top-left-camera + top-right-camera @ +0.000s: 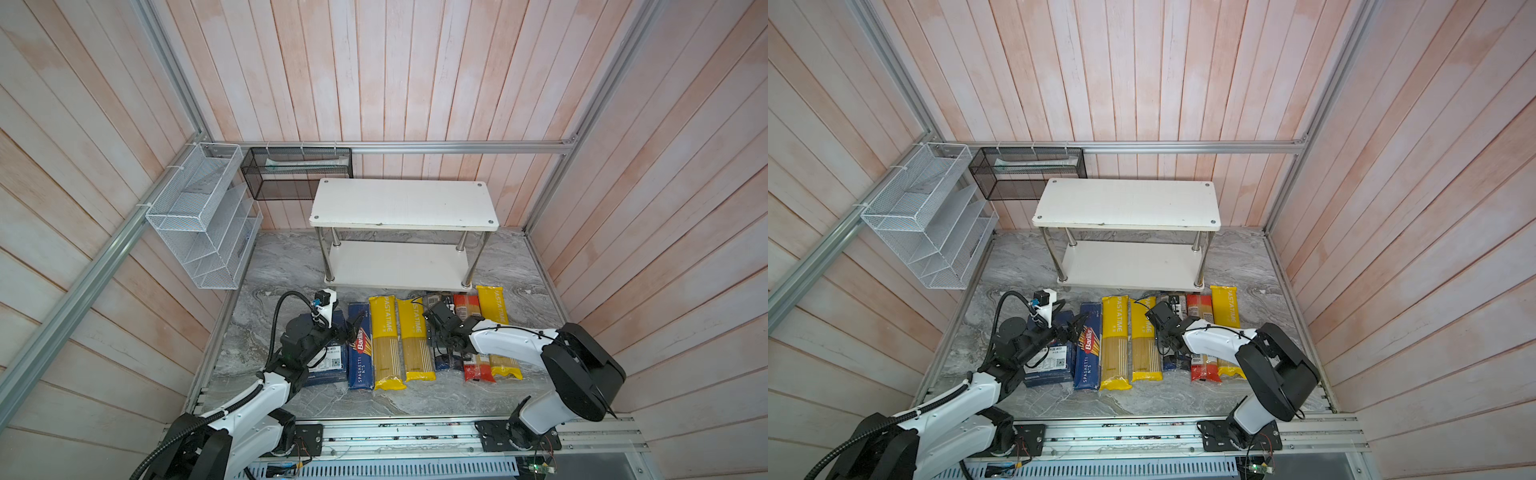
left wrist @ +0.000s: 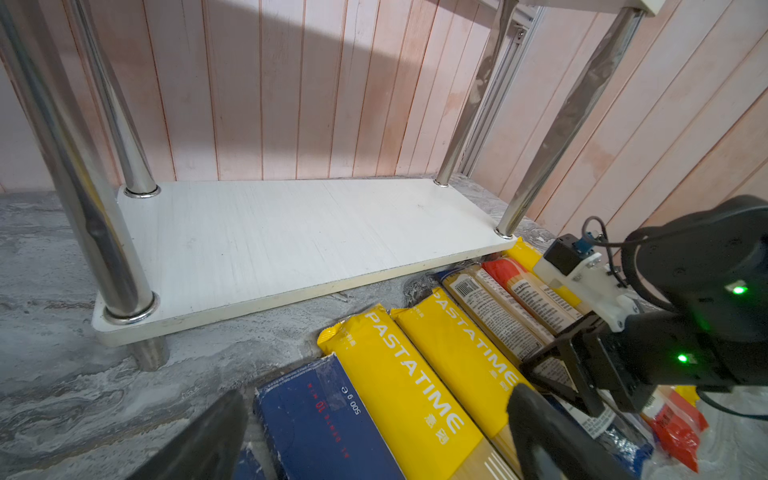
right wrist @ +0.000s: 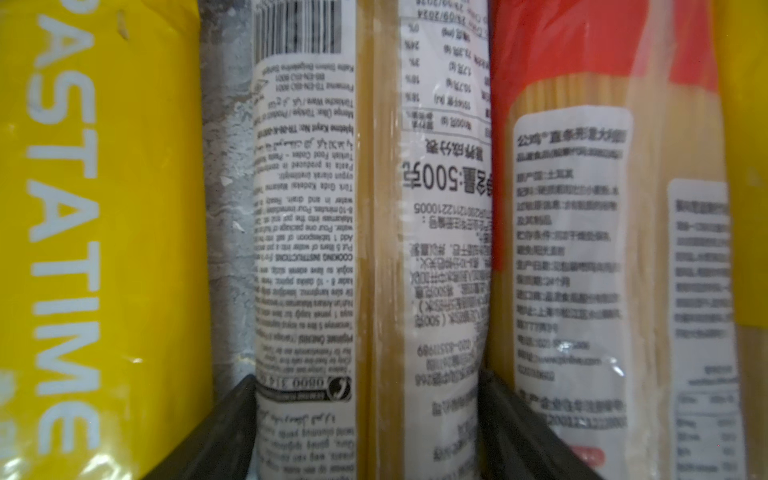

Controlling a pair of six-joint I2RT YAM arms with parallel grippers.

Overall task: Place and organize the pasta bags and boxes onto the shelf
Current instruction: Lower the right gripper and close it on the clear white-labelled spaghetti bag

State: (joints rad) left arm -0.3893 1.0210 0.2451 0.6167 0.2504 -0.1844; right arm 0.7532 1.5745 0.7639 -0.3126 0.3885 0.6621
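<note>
Seven pasta packs in a row on bench (image 1: 291,257), just in front of shelf (image 1: 403,203); both shelf boards bare. Right claw (image 3: 365,415) straddling white-labelled bag (image 3: 365,208), fingers at either side, grip not confirmed. Left claw (image 1: 353,326) released, above narrow Barilla box (image 1: 360,353).

Grey marble table (image 1: 291,257): shelf (image 1: 403,203), pasta boxes (image 1: 360,345) + bags (image 1: 386,340) (one row).

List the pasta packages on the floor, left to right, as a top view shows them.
wide Barilla box → spaghetti box → yellow bag → second yellow bag → blue-ended bag → red-ended bag → third yellow bag
</note>
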